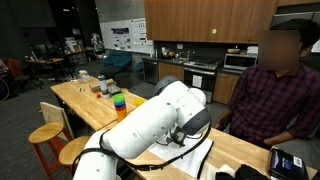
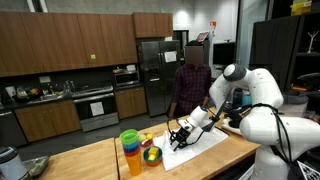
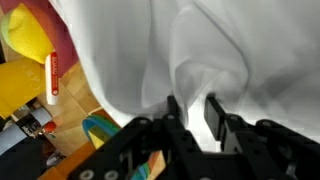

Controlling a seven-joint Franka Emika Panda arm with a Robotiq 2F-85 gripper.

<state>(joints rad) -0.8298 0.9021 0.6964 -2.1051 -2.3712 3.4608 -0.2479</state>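
- Well left of the jaws, in an exterior view, a stack of coloured cups (image 2: 131, 150) stands on the wooden table (image 2: 90, 165).
- In the wrist view, a yellow object (image 3: 25, 40) lies left of the jaws, off the cloth.
- The gripper (image 3: 195, 105) is partly open around a raised fold of the white cloth (image 3: 230, 50), which sits between the jaws.
- Right of the jaws and beyond them, the cloth spreads over the table.

No text can be read in any view. Wall posters (image 1: 127, 38), in an exterior view: print too small to resolve. Red label (image 3: 53, 76) on a white marker (image 3: 22, 88), wrist view: pale characters, blurred beyond reading. White cloth (image 3: 200, 50) between the open fingers of the end effector (image 3: 195, 115): plain, unprinted.
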